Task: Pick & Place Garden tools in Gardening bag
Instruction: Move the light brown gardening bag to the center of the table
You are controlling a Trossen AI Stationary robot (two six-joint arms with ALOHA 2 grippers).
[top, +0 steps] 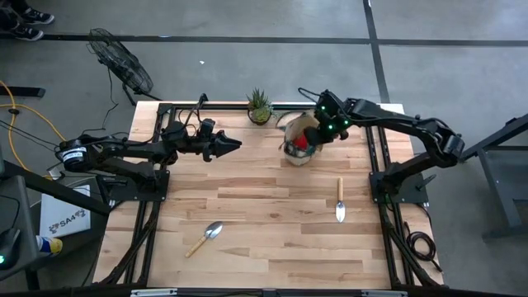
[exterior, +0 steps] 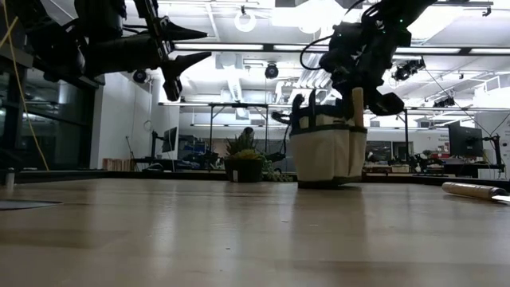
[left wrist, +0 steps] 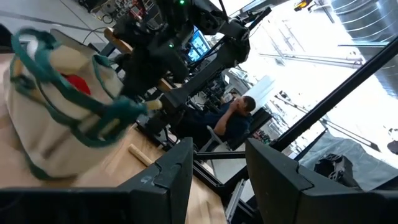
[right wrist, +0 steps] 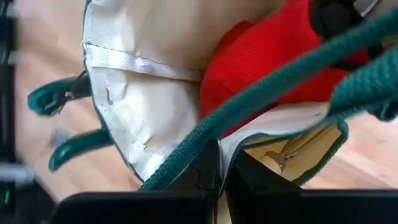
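High view, stock as you will find it.

Progress: your judgement should be well past halfway. Two trowels remain on the table (top: 247,190), one near the front-left (top: 205,238) and one toward the right side (top: 340,200), well apart from each other and from the gardening bag (top: 299,142).

Gardening bag: upright at the back of the table, just beside the potted plant (top: 259,107). Contents visible: a red glove (right wrist: 273,56) inside the main pocket; teal handles of pruning shears (right wrist: 59,121) projecting at the outer wall. You cannot confirm the rake; a pale wooden handle (exterior: 358,102) stands above the rim in the low view, tool unidentified.

Right gripper (top: 318,132): over the bag mouth, fingers drawn nearly together on a green loop handle (right wrist: 261,93) of the bag.

Left gripper (top: 233,145): raised above the table left of the bag, fingers narrowly apart, holding nothing.

Left to do: both trowels.
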